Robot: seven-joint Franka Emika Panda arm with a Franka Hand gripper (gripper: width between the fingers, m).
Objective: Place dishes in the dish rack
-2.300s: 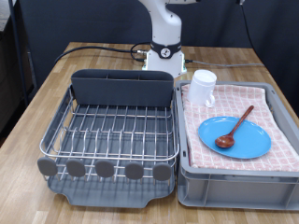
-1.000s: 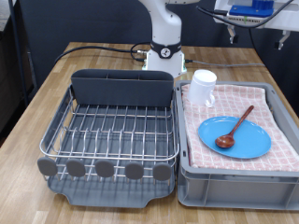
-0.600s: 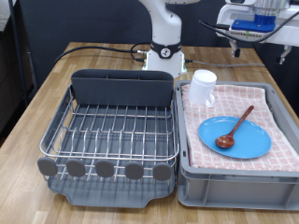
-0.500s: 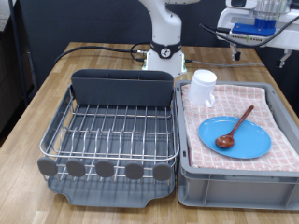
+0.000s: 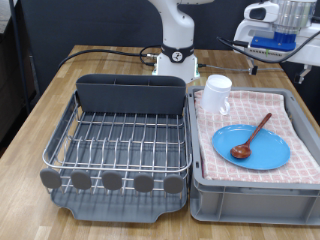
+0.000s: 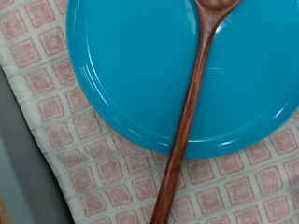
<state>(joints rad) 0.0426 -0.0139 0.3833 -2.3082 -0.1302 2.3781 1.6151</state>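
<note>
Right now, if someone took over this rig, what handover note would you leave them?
Gripper: at the exterior view's top right, high above the crate, fingers open; holds nothing that shows.
Round blue plate lies on the pink checked cloth in the grey crate; reddish-brown wooden spoon rests across it.
White handled mug stands at the crate's back corner.
Silver wire dish rack holds no dishes.
Done: nothing racked. Left: all three.
</note>
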